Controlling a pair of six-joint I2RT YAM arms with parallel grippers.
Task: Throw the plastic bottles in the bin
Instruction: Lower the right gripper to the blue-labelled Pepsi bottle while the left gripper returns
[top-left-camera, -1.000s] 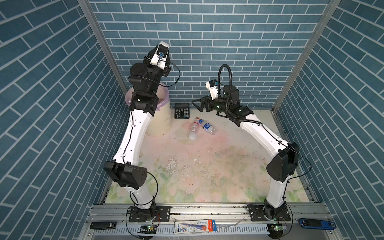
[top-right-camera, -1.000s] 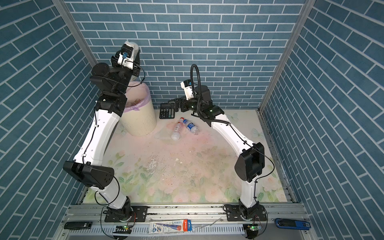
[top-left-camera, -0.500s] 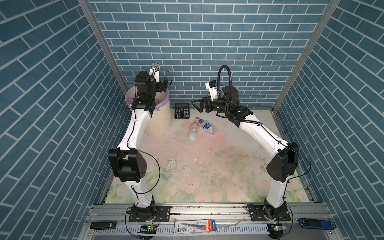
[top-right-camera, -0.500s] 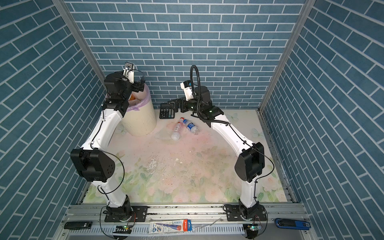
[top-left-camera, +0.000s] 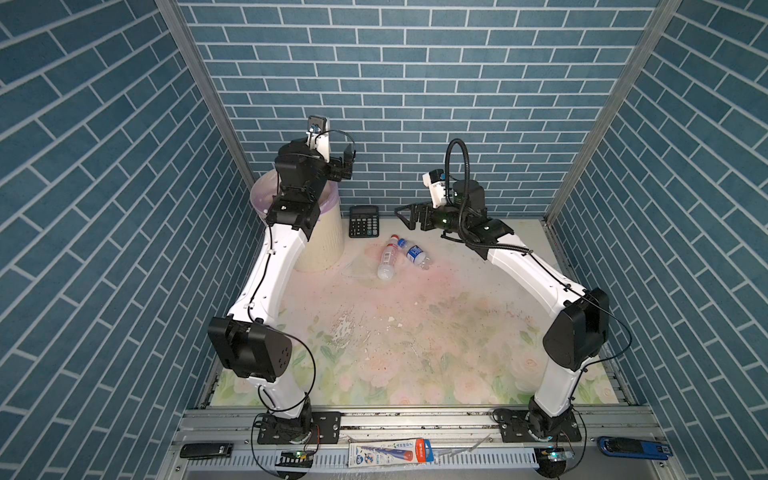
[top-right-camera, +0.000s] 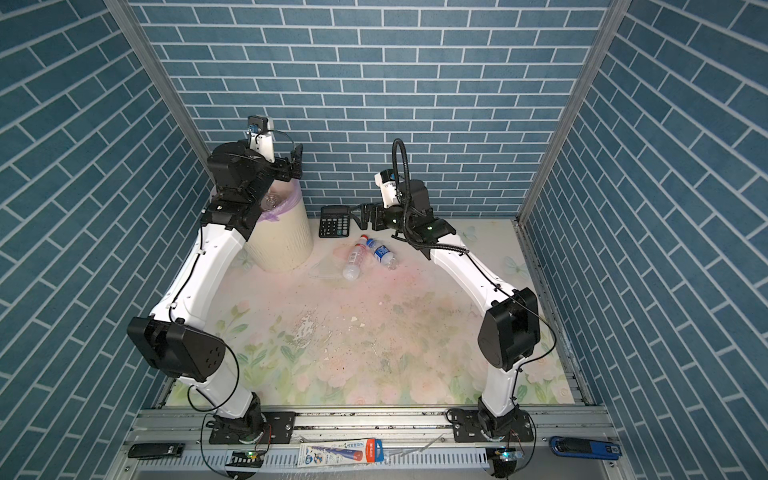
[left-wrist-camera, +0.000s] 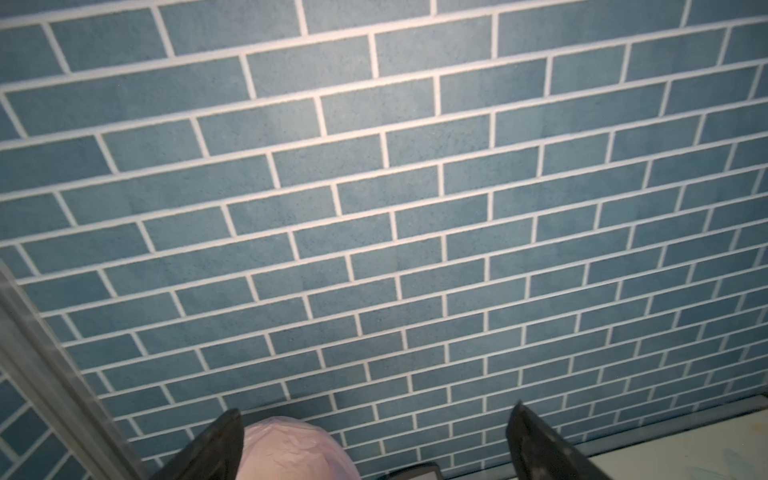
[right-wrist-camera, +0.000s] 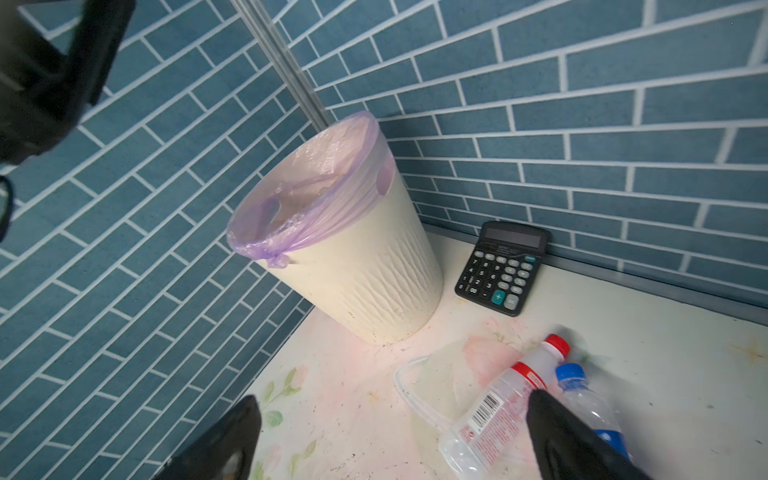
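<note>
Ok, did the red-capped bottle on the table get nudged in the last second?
No. In both top views the red-capped bottle lies where it was, cap near the front right corner of the calculator, beside the blue-capped bottle.

surface: floral tabletop (top-left-camera: 415, 353) | upright: bin (top-left-camera: 328, 245), back-left corner | lying: calculator (top-left-camera: 363, 221), red-label bottle (top-left-camera: 386, 259), blue-label bottle (top-left-camera: 414, 253)

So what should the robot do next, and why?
Probably lower the right gripper onto the red-labelled bottle. That gripper hovers open and empty close to it, the blue-labelled bottle lies beside it on the table, and the left gripper is open, raised by the bin, holding nothing.
</note>
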